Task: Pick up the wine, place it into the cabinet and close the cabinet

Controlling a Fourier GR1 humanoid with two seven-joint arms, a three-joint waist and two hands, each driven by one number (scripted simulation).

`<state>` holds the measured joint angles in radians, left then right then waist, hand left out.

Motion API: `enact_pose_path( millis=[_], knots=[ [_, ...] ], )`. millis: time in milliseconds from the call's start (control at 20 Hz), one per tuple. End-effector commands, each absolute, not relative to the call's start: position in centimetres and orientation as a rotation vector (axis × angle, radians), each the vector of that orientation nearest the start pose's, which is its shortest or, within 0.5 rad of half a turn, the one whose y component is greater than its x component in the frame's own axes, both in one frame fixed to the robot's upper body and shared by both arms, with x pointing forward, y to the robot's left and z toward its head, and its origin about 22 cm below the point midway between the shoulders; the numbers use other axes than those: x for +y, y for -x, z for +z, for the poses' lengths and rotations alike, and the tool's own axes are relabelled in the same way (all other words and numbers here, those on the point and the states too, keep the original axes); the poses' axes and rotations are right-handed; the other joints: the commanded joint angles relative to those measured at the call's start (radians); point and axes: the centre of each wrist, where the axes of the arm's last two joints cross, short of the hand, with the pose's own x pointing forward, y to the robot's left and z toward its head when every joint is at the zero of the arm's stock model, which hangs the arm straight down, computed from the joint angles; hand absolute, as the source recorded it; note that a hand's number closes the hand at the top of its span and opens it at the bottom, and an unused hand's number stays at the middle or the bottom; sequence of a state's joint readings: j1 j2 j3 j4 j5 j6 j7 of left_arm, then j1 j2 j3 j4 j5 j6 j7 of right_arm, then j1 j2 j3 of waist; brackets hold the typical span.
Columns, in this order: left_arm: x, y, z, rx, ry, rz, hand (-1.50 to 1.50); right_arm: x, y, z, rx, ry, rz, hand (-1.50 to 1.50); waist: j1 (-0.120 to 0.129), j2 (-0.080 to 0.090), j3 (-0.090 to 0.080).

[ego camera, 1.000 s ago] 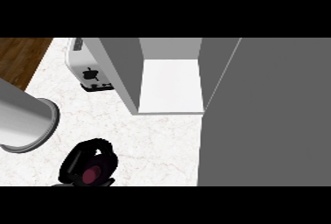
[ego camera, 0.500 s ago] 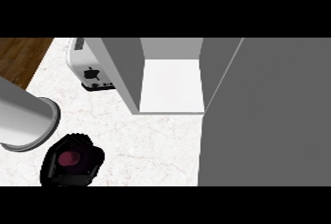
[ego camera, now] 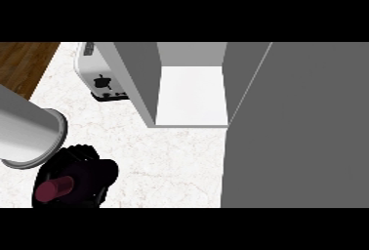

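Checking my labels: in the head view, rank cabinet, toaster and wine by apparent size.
Largest: cabinet
Middle: toaster
Smallest showing: wine, though the left robot hand hides most of it, so unsure.

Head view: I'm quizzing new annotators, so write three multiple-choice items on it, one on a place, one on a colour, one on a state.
1. Where does the toaster stand?
A) left of the cabinet, on the counter
B) inside it
C) on the floor

2. What colour is the wine's visible end?
A) green
B) yellow
C) dark red

3. How is the cabinet?
A) shut
B) open
C) tipped over

Answers:
1 A, the toaster sits on the counter beside the cabinet's left wall.
2 C, a dark red end shows within the curled fingers of the left hand.
3 B, the cabinet's white inside is in plain view.
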<state>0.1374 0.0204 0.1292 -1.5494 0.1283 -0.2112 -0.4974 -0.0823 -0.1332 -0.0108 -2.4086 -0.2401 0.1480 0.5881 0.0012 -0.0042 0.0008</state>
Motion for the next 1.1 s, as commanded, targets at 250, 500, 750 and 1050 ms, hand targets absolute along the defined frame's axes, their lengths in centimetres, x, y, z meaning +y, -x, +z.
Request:
enact_pose_path(
  millis=[250,500,750,1050],
  knots=[
    [23.3,-20.7,4.2,-1.933,0.173,0.072,1.50,-23.7,-13.1,20.8,-1.936,-0.271,0.289,-1.50,-0.010,0.000,0.000],
    [19.6,-20.1,5.1,-1.903,0.217,0.014,1.50,-22.7,-14.9,21.8,-1.916,-0.272,0.279,-1.50,-0.002,0.002,-0.001],
    [18.2,-21.5,9.2,-1.913,0.294,0.015,1.50,-23.3,-13.4,21.2,-1.927,-0.271,0.288,-1.50,-0.009,0.001,0.000],
    [12.2,-22.4,11.3,-1.901,0.326,0.038,1.50,-23.8,-14.2,21.0,-1.916,-0.292,0.305,-1.50,-0.015,0.002,0.000]
  ],
)
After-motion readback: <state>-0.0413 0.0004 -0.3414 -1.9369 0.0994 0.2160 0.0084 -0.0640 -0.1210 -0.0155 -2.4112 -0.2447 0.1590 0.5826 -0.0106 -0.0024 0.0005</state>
